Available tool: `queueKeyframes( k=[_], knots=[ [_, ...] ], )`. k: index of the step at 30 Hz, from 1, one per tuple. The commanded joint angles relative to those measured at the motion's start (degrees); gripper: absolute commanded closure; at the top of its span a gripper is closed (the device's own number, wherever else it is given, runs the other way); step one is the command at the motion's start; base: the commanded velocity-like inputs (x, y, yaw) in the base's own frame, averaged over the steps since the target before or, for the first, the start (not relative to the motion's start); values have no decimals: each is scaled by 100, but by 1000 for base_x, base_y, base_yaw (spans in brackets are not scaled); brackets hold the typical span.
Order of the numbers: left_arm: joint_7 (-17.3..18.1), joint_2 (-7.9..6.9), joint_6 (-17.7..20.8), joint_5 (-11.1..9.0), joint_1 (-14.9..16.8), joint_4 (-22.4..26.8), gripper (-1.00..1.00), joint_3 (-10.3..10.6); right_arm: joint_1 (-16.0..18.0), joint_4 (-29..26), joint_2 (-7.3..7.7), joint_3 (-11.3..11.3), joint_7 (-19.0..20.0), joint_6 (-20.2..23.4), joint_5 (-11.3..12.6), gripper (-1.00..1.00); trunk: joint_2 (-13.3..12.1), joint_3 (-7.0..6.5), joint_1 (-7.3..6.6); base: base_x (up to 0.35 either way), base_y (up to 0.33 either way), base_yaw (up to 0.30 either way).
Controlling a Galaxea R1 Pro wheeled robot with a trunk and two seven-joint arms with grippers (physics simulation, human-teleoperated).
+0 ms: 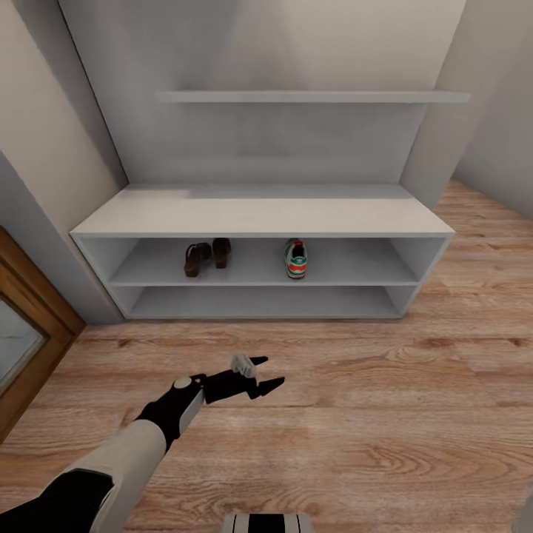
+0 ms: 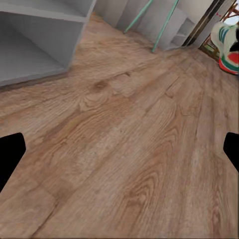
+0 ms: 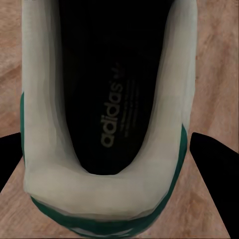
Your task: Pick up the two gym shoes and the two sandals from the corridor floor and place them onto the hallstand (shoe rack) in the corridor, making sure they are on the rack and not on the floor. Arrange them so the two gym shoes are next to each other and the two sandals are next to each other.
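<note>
In the right wrist view the second gym shoe [image 3: 107, 124] is held up off the corridor floor [image 3: 216, 74], heel opening facing the camera, its long axis running up the frame between the right gripper's [image 3: 112, 164] fingers, closed on its sides.

A left arm is seen clad in white shell panels over black joints, with a round grey cap at the wrist. The left claw [image 1: 265, 373] is formed of two black tapered fingers.
</note>
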State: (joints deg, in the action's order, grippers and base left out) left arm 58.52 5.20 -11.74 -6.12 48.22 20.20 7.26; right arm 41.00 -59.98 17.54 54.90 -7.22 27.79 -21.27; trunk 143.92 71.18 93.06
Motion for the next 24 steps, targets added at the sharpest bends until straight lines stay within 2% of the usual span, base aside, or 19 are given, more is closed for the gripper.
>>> queueKeyframes(
  k=[1, 3, 4, 5, 6, 7, 8, 9, 12, 14, 17, 18, 21, 24],
  knots=[
    [1, -8, -19, -54, 3, -20, -100, 43, 5, -11, -55, -428, 2, 42, -134, 100, 2, 4, -2, 0, 0, 0],
    [1, -16, -20, -50, 3, -62, -100, 41, 5, 105, -142, -1340, 8, 42, -111, 100, 2, 4, -2, 0, 0, 0],
    [2, -17, -21, -48, 3, -87, -100, 40, 5, 312, -176, -1999, 12, 45, -87, 100, 2, 4, -2, 0, 0, 0],
    [2, -18, -21, -48, 3, -96, -100, 40, 5, 474, -204, -2373, 13, 49, -45, 100, 2, 4, -2, 0, 0, 0],
    [2, -18, -21, -48, 3, -104, -100, 39, 5, 664, -315, -2790, 11, 54, 82, 100, 2, 4, -2, 0, 0, 0],
    [2, -18, -21, -46, 3, -107, -100, 39, 5, 743, -450, -2968, 11, 60, 201, 100, 2, 4, -2, 0, 0, 0],
    [2, -17, -20, -43, 3, -112, -100, 41, 5, 793, -613, -3085, 14, 74, 314, 100, 2, 4, -2, 0, 0, 0],
    [2, -10, -19, -41, 3, -116, -100, 44, 5, 849, -838, -3191, 16, 91, 422, 100, 2, 4, -2, 0, 0, 0],
    [2, -3, -20, -39, 3, -120, -100, 53, 5, 948, -1194, -3402, 18, 116, 511, 100, 2, 4, -2, 0, 0, 0],
    [2, -2, -21, -39, 3, -121, -100, 55, 5, 1101, -1332, -3642, 23, 124, 531, 100, 2, 4, -2, 0, 0, 0],
    [2, 0, -21, -38, 3, -121, -100, 56, 5, 1428, -1462, -3990, 28, 128, 546, 100, 2, 4, -2, 0, 0, 0],
    [2, 0, -21, -38, 3, -121, -100, 56, 5, 1483, -1494, -4025, 30, 129, 548, 100, 2, 4, -2, 0, 0, 0],
    [2, 3, -19, -43, 3, -121, -100, 57, 45, 1733, -1725, -4138, 35, 130, 545, 100, 2, 4, -2, 0, 0, 0],
    [5, 6, -15, -46, 3, -121, -100, 57, 93, 1794, -1835, -4166, 36, 130, 545, 100, 2, 4, -2, 0, 0, 0]
  ],
)
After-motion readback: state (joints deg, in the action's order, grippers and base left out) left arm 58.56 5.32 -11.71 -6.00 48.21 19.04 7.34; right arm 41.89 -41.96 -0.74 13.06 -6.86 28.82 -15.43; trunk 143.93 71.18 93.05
